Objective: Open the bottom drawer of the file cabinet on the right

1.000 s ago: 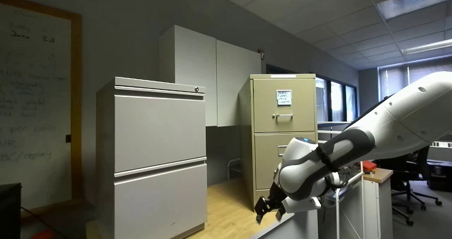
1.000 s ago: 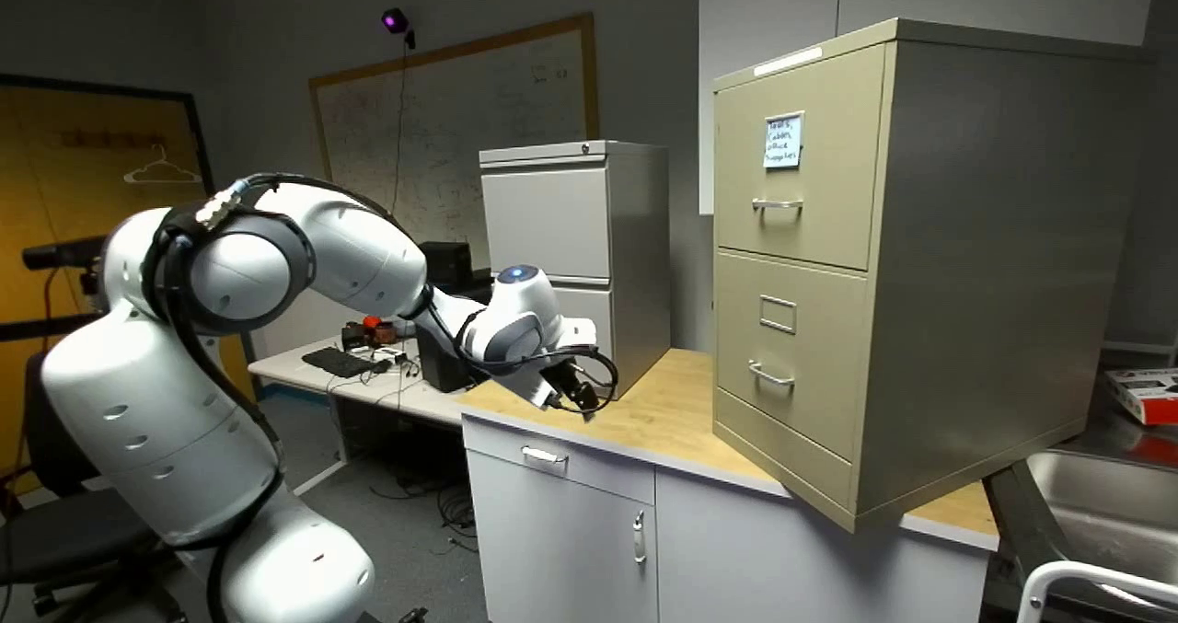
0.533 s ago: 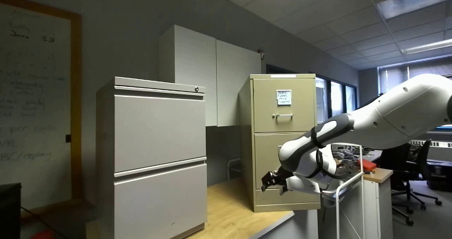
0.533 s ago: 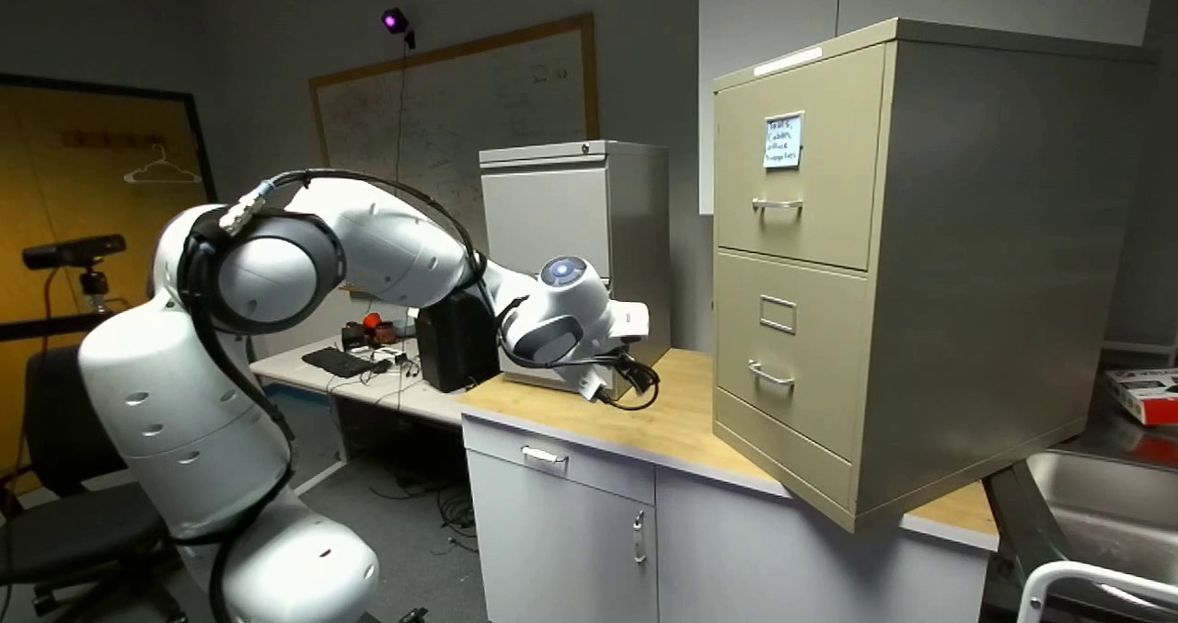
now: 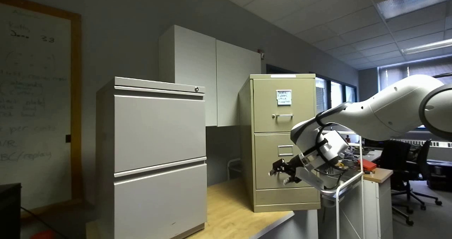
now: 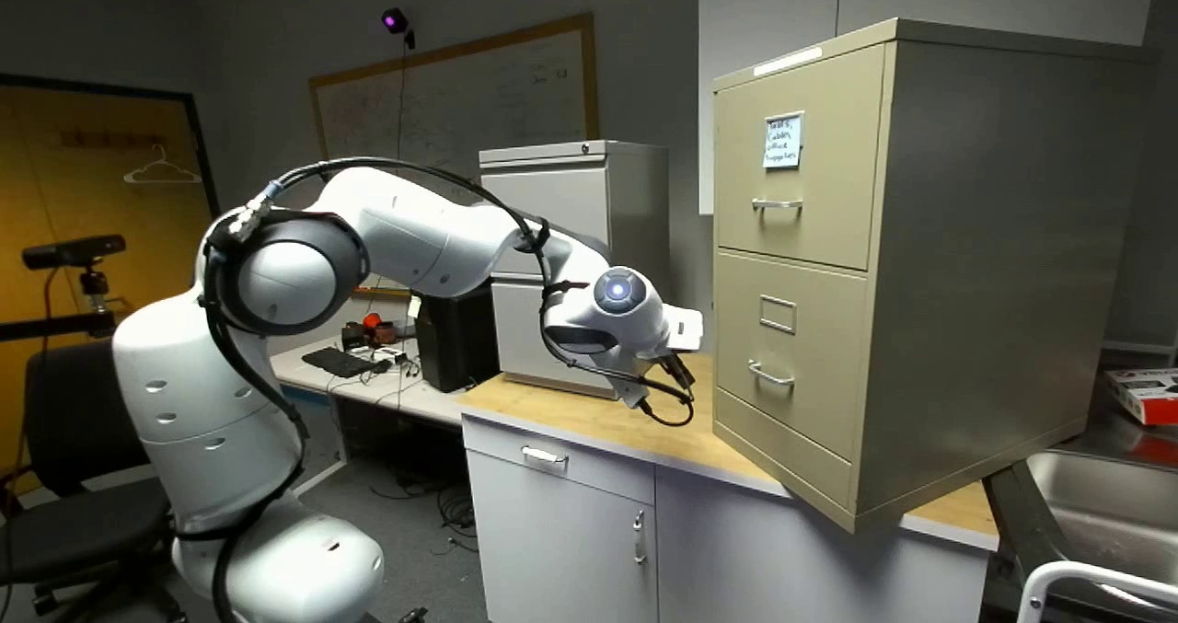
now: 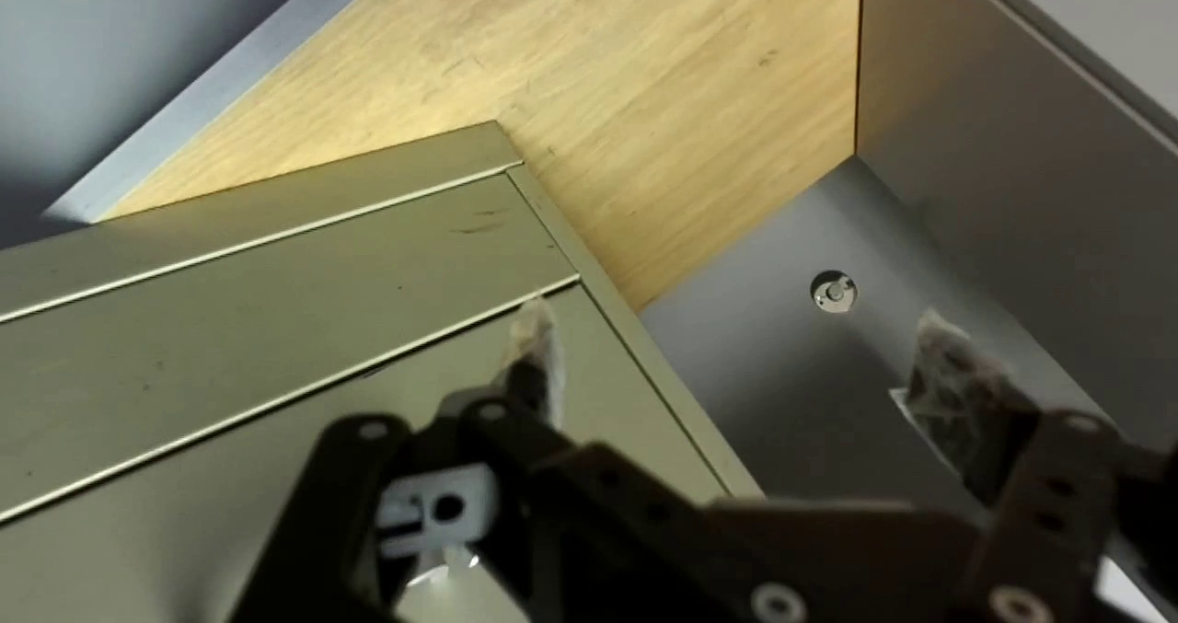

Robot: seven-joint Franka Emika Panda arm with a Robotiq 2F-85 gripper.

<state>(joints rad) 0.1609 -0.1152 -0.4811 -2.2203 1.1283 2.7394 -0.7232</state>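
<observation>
Grey wall (image 5: 123, 37) at the back, whiteboard (image 6: 460, 98), white wall cupboards (image 5: 197, 76) above a wood-topped bench (image 5: 226, 203). Tall beige file cabinet (image 6: 994, 264) stands on it at an angle, a lower front corner jutting past the edge. Its bottom drawer (image 6: 793, 347) is shut, front flush, right below the top drawer (image 6: 837, 172) with the handwritten label (image 6: 783, 142). Has a metal handle (image 6: 769, 376); in an exterior view the end effector (image 7: 736, 338) blocks a clear look at it. The end effector is wide, fingers (image 7: 537, 347) spread well apart, in front of the bottom drawer; in an exterior view a gap shows between it and the drawer front. Wrist view: one finger over the drawer front, tip at the lower seam, the other out past the cabinet's side edge; both tips whitish, frayed-looking. Robot arm (image 6: 414, 236) bent at the elbow, black chair (image 6: 83, 393) near it. Light-grey cabinet (image 5: 160, 136) on the same bench, well apart from the file cabinet. Sink (image 6: 1118, 490) just beside the file cabinet, red-and-white box (image 6: 1146, 393) near it.
</observation>
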